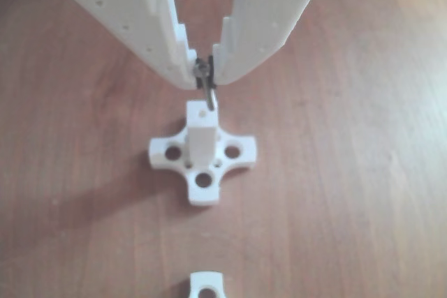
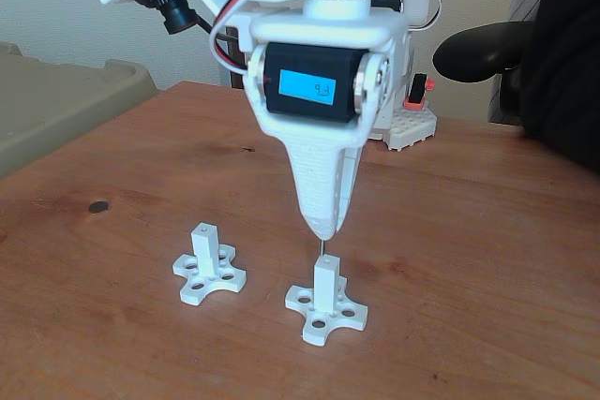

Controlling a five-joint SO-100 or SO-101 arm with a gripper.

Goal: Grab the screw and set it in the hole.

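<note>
In the fixed view, a spare post (image 2: 208,265) stands at lower left. At centre, the gripper (image 2: 323,231) has its jaws clenched on the screw (image 1: 206,88), whose tip hangs just above the hole (image 1: 202,112) in the second post (image 2: 325,288).

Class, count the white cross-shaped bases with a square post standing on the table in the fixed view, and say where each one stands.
2. One post base stands left of centre, apart from the hand. The other post base stands directly under the hand, which holds the screw above its post.
</note>
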